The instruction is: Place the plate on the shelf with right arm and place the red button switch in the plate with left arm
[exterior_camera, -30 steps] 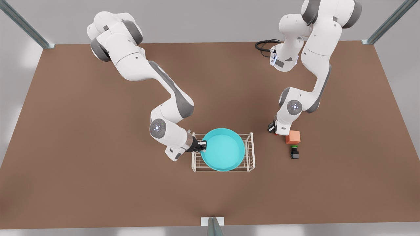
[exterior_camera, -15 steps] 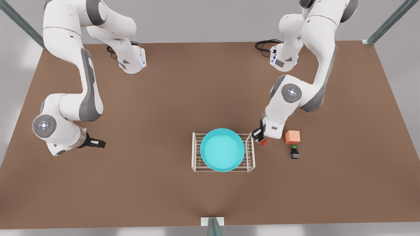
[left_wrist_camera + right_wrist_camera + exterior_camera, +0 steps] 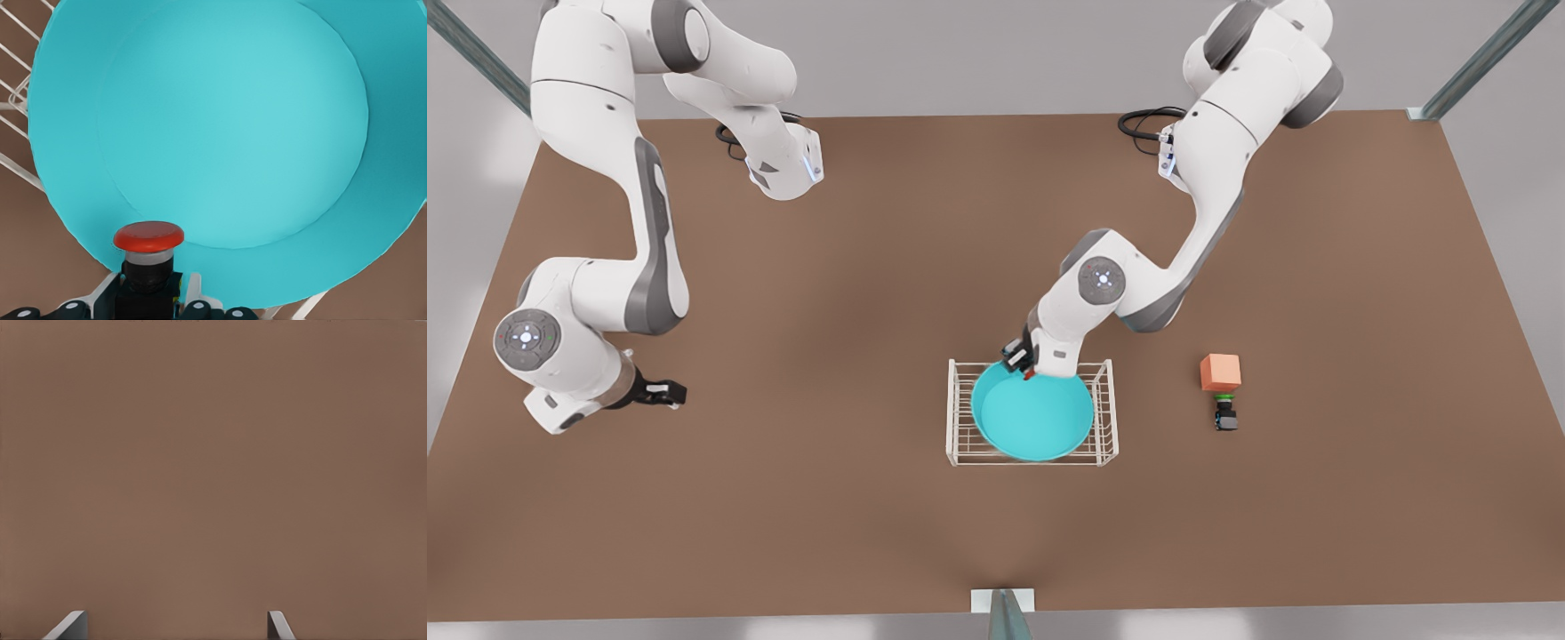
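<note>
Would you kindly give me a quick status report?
Left gripper shut on red button switch, over plate rim. Plate sits on shelf. Right gripper open, waiting aside. Nothing blocking.

The left arm (image 3: 1192, 169) reaches from its base at the far edge on the front view's right, elbow bent low, wrist angled down toward the table's middle. The left gripper (image 3: 1021, 359) points downward with its fingers (image 3: 100, 297) closed around the black body of the red button switch (image 3: 148, 248), red cap facing away from the wrist. The right arm (image 3: 605, 178) stands folded on the front view's left, waiting, forearm hanging down and wrist turned sideways. The right gripper (image 3: 663, 392) lies low over the table, its fingers (image 3: 67, 627) spread apart.
</note>
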You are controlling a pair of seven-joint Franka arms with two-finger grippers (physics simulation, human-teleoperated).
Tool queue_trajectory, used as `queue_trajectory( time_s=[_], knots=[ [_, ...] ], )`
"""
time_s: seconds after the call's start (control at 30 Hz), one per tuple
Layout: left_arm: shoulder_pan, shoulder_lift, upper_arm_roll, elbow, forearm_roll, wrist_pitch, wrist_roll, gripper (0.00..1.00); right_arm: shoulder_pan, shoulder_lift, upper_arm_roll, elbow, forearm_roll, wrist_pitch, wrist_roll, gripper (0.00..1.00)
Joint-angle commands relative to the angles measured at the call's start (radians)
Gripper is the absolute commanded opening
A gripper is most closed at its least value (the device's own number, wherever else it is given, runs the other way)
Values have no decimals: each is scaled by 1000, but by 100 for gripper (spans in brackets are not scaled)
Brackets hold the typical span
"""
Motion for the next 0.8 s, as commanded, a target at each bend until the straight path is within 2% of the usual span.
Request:
queue_trajectory(
  time_s=[0.0,0.03,0.13,0.17,0.2,0.3,0.37,0.4,0.43,0.5,0.57,0.6,0.63,0.77],
  knots=[
    [7,0,1,14,4,105,-272,100,1,-2,-1,11,5,-9,-177,100],
    [15,3,4,70,5,52,-243,100,2,-2,1,19,6,-12,-176,100],
    [18,2,9,88,64,-43,-160,100,7,-2,1,31,9,-15,-173,100],
    [33,5,11,154,64,-190,-3,100,7,-5,4,36,20,-38,-167,100],
    [56,0,9,183,67,-267,129,100,4,-11,25,68,34,-78,-153,100],
    [130,-14,4,266,103,-562,581,100,-16,1,16,97,12,-118,-136,100],
    [180,-52,4,289,108,-706,740,100,-16,1,15,120,12,-128,-136,100],
    [200,-80,9,289,221,-798,898,100,-16,1,15,123,12,-128,-136,100],
    [245,-112,7,291,235,-832,961,100,-16,1,16,123,11,-128,-136,100],
    [346,-120,11,340,245,-836,1111,100,-16,1,13,123,11,-128,-136,100],
    [484,-182,3,295,159,-864,1280,100,-16,1,15,123,11,-127,-134,100],
    [545,-237,1,202,90,-835,1283,100,-16,1,15,125,11,-127,-136,100],
    [608,-490,3,-210,-7,-505,1295,100,-16,1,15,125,11,-128,-136,100],
    [613,-483,9,-142,7,-548,1299,100,-16,6,15,125,11,-127,-136,100]
  ],
)
